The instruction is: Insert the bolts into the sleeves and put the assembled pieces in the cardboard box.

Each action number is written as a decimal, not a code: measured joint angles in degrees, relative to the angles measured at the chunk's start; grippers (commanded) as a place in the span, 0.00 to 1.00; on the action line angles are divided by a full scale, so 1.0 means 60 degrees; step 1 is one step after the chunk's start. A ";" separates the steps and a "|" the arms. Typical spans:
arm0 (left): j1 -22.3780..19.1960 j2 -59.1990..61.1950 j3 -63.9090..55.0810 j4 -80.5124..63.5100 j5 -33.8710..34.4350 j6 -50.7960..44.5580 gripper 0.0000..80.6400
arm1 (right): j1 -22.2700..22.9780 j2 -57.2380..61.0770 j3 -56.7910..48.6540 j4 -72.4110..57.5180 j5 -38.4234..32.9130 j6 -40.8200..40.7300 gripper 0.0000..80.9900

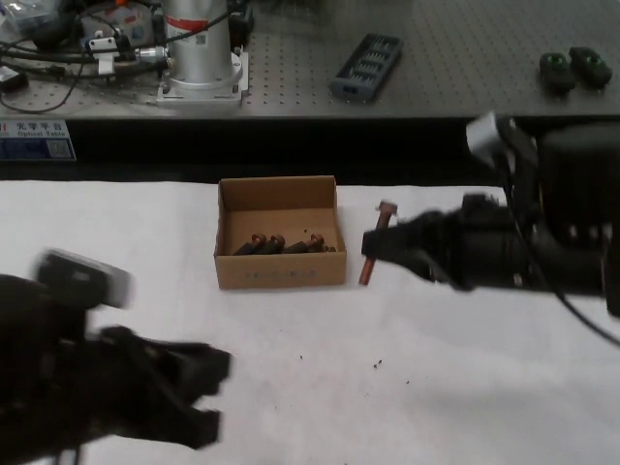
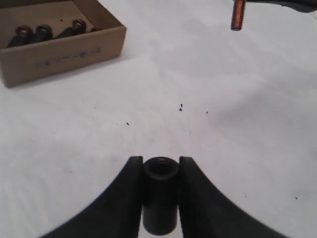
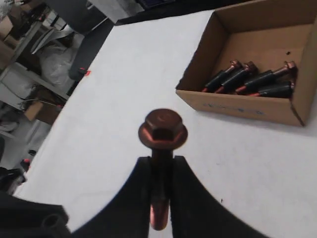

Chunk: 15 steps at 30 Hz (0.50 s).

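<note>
We see our right gripper (image 3: pixel 161 163) clamped on the shank of a copper bolt (image 3: pixel 162 130), which stands nearly upright, head up, in the high view, while our left gripper (image 2: pixel 161 163) pinches a black sleeve (image 2: pixel 160 191), its open bore plain in the left wrist view, and the cardboard box (image 3: pixel 237 106) lies near the right fingertips.

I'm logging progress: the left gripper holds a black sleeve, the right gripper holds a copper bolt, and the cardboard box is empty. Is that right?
Not quite. The cardboard box is not empty: the right wrist view shows several assembled pieces lying in it. The rest stands: the left gripper holds a black sleeve, the right gripper a copper bolt.
</note>
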 measured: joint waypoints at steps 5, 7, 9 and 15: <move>-0.0747 0.2543 0.0024 -0.2502 0.0003 -0.0037 0.09 | -0.0321 -0.0017 0.1193 -0.2020 -0.0937 0.0069 0.05; -0.0918 0.3051 0.0024 -0.3134 0.0003 -0.0168 0.09 | -0.0506 -0.0006 0.1662 -0.2749 -0.1313 0.0177 0.05; -0.1202 0.3592 0.0024 -0.4006 0.0003 -0.0345 0.09 | -0.0776 -0.0023 0.2153 -0.3366 -0.1894 0.0280 0.05; -0.2065 0.3781 0.0024 -0.4944 0.0003 -0.0581 0.09 | -0.0818 -0.0022 0.2540 -0.3711 -0.2600 0.0065 0.05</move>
